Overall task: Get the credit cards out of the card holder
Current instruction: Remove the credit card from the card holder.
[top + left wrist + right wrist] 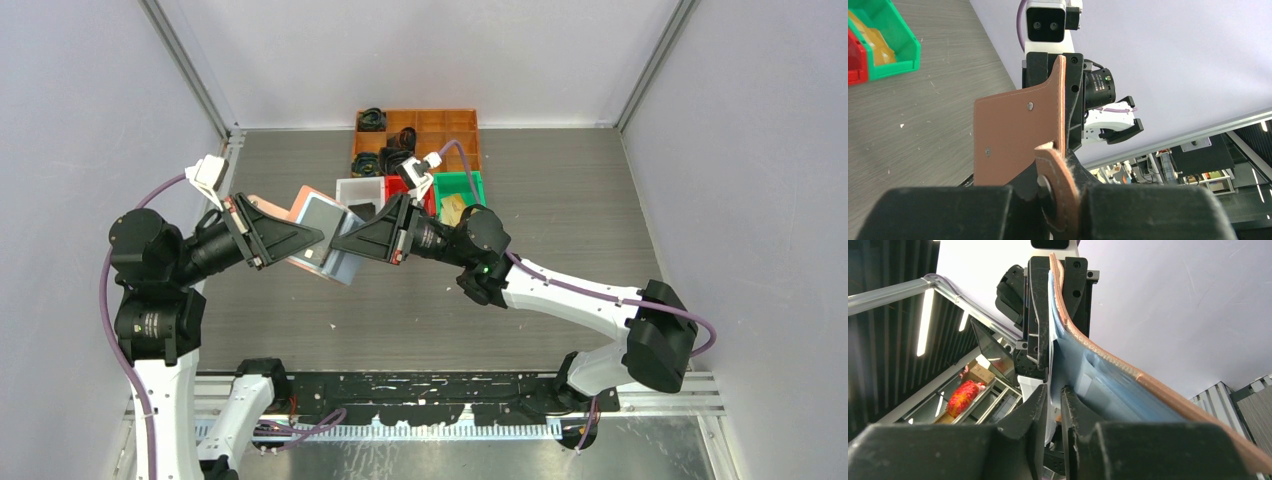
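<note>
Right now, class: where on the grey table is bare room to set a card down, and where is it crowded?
Free: the grey table right of the green plastic bin, and the near strip below the tan-pink card holder. Crowded: the far middle, with the orange compartment tray and the white bin.

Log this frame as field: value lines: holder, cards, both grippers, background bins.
holder: card holder held off the table between both arms, grey-blue pocket face up
cards: whitish card showing in a pocket; others not visible
left gripper: shut on the card holder's tan edge
right gripper: closed at the holder's opposite edge; whether on card or pocket unclear
bins: green bin, orange tray
</note>
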### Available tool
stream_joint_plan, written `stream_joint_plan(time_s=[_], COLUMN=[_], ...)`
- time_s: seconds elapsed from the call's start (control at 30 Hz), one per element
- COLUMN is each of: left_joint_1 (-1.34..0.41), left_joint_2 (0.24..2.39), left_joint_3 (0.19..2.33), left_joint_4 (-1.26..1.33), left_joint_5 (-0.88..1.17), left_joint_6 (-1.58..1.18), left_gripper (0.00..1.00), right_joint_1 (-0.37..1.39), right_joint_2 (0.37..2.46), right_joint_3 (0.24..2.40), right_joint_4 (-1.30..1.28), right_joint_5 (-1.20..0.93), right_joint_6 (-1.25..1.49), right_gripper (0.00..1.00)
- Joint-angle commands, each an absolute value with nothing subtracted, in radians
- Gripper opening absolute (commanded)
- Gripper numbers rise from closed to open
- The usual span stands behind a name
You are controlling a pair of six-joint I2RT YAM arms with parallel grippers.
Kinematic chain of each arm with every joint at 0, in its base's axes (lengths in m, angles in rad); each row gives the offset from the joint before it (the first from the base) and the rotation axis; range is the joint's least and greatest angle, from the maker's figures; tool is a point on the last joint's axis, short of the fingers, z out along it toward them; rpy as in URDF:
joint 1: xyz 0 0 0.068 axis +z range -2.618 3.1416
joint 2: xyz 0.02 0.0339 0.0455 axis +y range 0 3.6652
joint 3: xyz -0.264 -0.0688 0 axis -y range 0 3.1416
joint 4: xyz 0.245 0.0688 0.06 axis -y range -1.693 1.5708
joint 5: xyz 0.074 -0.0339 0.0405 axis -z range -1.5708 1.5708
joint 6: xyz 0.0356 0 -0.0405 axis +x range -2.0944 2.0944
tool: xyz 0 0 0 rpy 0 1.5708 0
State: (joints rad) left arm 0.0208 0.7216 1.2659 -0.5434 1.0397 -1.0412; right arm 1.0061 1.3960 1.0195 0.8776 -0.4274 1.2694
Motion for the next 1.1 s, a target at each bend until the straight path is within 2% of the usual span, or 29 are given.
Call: stream_joint_plan(time_s=[0.0,0.13,0.23,0.5,0.77,1.07], left_joint_1=[0.020,0.020,0.020,0.020,0.020,0.020], left_joint_2=[0.711,0.706,0.703,0.697,0.702,0.706], left_joint_3=[1.318,1.309,1.307,1.301,1.305,1.308], left_joint_4=[-0.480,-0.483,-0.489,-0.489,-0.501,-0.501], left_joint_5=[1.062,1.062,1.062,1.062,1.057,1.023], left_joint_6=[-1.067,-1.056,-1.045,-1.017,-0.987,-0.984], left_gripper=[0.07,0.07,0.07,0.06,0.09,0.10], right_joint_1=[1.005,1.005,1.004,1.006,1.006,1.006], right_joint_2=[1.380,1.396,1.408,1.416,1.389,1.362], right_joint_3=[1.030,1.058,1.078,1.089,1.044,0.998], right_joint_4=[0.950,0.948,0.941,0.922,0.922,0.916], right_joint_5=[-0.407,-0.403,-0.407,-0.407,-0.406,-0.405], right_joint_6=[1.286,1.290,1.291,1.293,1.280,1.263], right_gripper=[0.28,0.36,0.36,0.22,0.01,0.01])
